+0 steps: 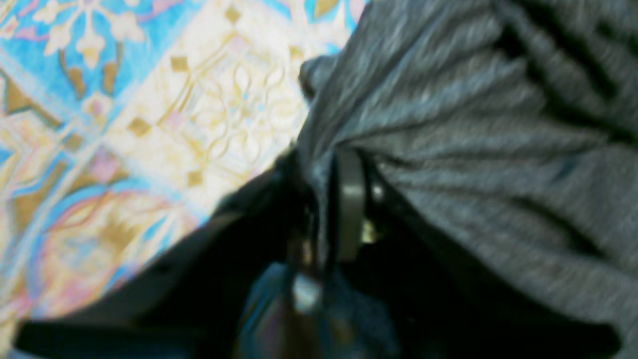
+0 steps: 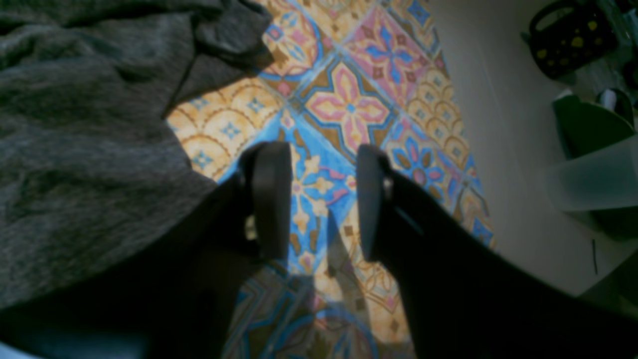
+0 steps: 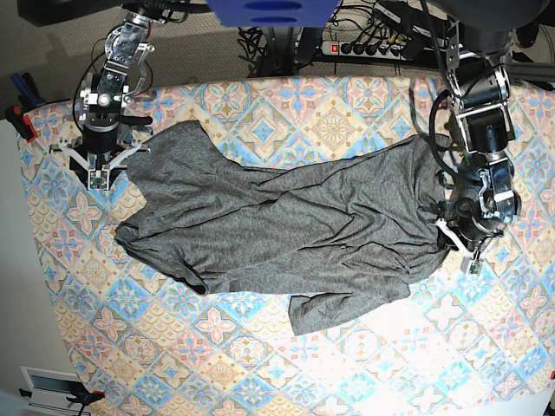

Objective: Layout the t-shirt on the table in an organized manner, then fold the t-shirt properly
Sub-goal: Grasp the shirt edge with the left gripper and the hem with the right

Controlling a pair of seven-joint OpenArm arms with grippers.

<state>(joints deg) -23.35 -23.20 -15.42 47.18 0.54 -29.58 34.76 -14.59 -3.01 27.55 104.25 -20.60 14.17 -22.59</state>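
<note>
The dark grey t-shirt lies spread but wrinkled across the middle of the tile-print table. My left gripper is at the shirt's right edge. In the left wrist view it is shut on a pinched fold of the t-shirt just above the table. My right gripper hovers by the shirt's upper left corner. In the right wrist view it is open and empty over bare table, with the t-shirt just beside its left finger.
A power strip and cables run behind the table's far edge. Clamps sit at the table's left edge. Past that edge the right wrist view shows floor, a black-and-yellow bag and a translucent tub.
</note>
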